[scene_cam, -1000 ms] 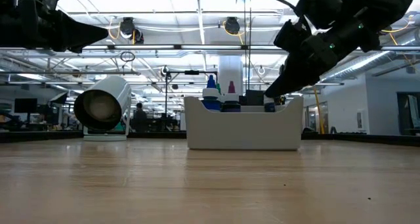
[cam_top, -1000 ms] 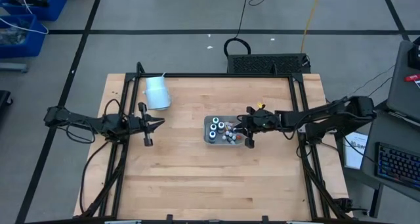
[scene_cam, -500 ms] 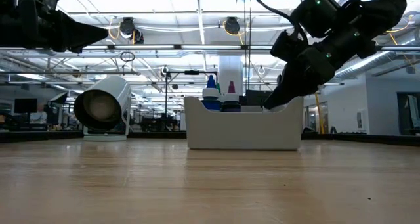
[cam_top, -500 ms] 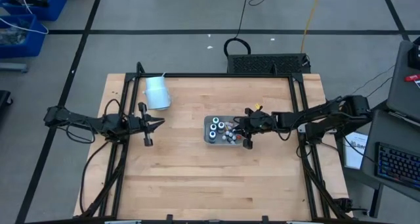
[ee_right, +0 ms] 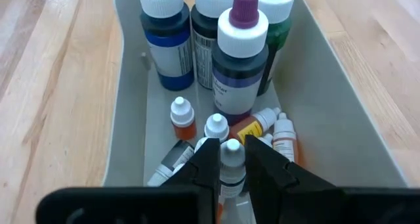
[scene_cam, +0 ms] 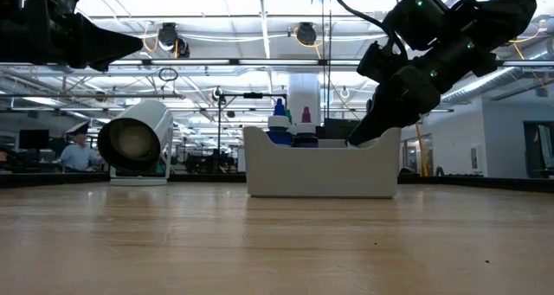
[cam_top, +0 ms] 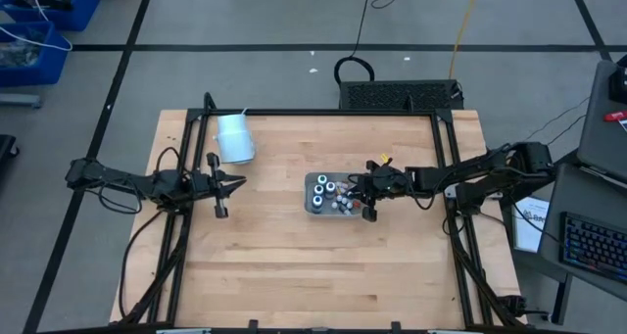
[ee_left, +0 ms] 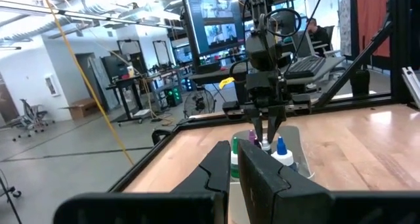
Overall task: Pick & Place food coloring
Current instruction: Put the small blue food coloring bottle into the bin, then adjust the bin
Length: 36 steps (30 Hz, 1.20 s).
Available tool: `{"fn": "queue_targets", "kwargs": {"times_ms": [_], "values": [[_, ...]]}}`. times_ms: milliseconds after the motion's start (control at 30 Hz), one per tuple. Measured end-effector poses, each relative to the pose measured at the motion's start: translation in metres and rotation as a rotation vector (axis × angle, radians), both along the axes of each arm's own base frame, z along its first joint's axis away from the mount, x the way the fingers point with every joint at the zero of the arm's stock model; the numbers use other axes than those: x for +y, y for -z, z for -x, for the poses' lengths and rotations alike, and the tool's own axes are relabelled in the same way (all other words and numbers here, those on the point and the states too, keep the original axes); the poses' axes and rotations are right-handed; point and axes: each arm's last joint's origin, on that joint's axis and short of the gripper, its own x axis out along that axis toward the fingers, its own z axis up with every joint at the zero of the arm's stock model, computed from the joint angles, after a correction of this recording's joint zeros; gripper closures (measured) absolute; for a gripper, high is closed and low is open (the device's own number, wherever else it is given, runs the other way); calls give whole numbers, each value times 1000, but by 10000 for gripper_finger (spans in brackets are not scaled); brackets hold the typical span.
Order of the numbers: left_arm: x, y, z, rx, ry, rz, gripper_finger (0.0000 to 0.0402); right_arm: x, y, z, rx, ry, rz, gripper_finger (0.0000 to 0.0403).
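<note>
Wooden table [cam_top: 294, 265] | tray [ee_right: 128, 86] mid-table holds bottles | right pincer [ee_right: 226, 159] inside, clamped on small white-capped bottle [ee_right: 231, 152] | left pincer [cam_top: 238, 185] shut, idle well apart | risk: neighbours (packed close) snag or topple on lift

pale wood-grain table [cam_top: 294, 256]; smooth matt grey plastic tray [ee_right: 341, 129]; white-capped plastic bottles [ee_right: 239, 53].
</note>
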Motion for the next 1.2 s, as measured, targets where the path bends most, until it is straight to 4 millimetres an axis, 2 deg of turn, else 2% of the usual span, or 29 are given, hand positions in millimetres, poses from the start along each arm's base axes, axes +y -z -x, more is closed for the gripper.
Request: {"fn": "queue_targets", "kwargs": {"times_ms": [300,633,833,967,1133,1200], "values": [[0,1,0,-1,4,30,364,0,0,0,2,0,0,326],[0,1,0,-2,15,49,364,0,0,0,0,-2,-1,319],[0,1,0,0,19,78,364,0,-15,5,-62,-4,7,323],[0,2,0,6,21,97,364,2,-35,18,-100,14,26,338],[-1,11,-2,90,25,127,364,9,-55,49,-57,95,112,393],[-2,16,-4,141,44,120,365,13,-59,62,-36,134,111,396]]}}
